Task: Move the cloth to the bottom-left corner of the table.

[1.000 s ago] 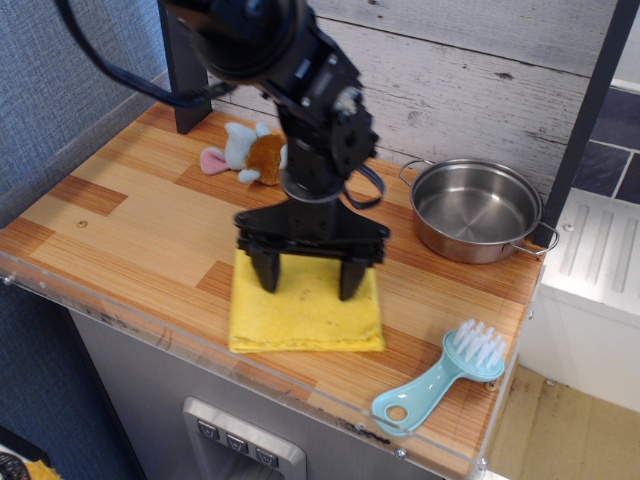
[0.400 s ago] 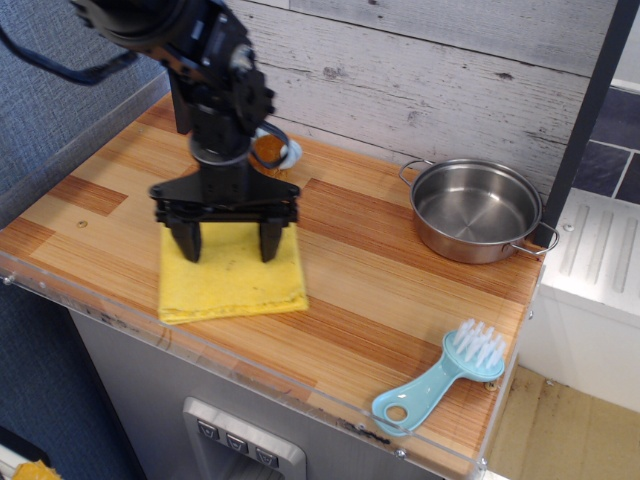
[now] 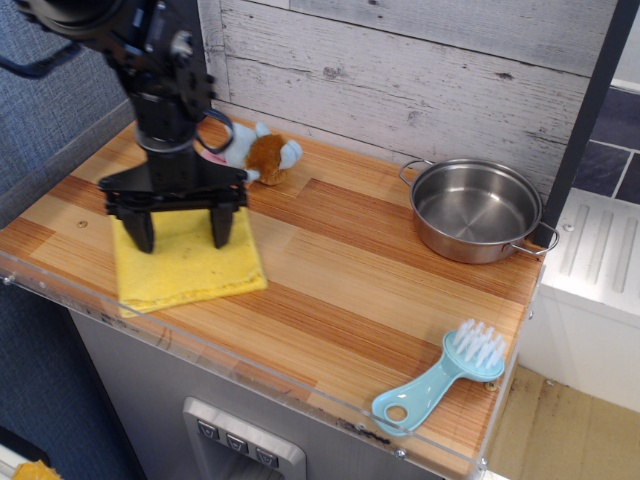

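Cloth (image 3: 186,262) under spread end effector (image 3: 181,228), plush toy (image 3: 258,152) just behind, pan (image 3: 476,208) and brush (image 3: 443,377) well apart.

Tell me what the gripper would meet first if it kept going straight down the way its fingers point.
The folded bright-yellow terry cloth. The black gripper points down with its fingers spread over the cloth's far half; its tips look at or touching the fabric, though depth is unclear. The wooden table lies beneath.

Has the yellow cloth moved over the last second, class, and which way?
Yes. The cloth has slid left along the table, away from the steel pan, which stayed put. The end effector moved with it, fingers spread on the cloth.
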### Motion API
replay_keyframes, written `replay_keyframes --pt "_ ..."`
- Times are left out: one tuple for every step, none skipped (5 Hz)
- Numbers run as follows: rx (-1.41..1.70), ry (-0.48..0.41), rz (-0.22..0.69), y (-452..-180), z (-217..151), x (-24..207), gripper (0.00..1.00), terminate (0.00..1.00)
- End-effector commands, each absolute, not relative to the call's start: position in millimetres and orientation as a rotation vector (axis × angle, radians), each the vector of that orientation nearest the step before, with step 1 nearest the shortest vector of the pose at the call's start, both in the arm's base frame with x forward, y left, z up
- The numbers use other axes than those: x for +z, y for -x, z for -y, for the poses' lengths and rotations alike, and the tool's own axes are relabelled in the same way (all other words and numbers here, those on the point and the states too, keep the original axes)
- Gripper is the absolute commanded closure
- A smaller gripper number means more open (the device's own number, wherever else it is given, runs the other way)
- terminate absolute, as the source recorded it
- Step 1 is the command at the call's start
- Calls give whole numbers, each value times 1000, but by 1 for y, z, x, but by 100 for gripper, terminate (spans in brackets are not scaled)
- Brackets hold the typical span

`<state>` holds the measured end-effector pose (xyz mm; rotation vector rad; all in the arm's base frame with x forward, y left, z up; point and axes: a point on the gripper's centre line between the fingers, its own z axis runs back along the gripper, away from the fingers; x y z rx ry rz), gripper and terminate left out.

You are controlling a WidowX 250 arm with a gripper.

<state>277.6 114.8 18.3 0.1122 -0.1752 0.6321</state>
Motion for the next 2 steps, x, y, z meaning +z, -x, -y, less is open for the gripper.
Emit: replay_keyframes --pt "750 -146 203 -266 -163 29 0 0" --pt "778 -161 208 -268 -172 32 0 0"
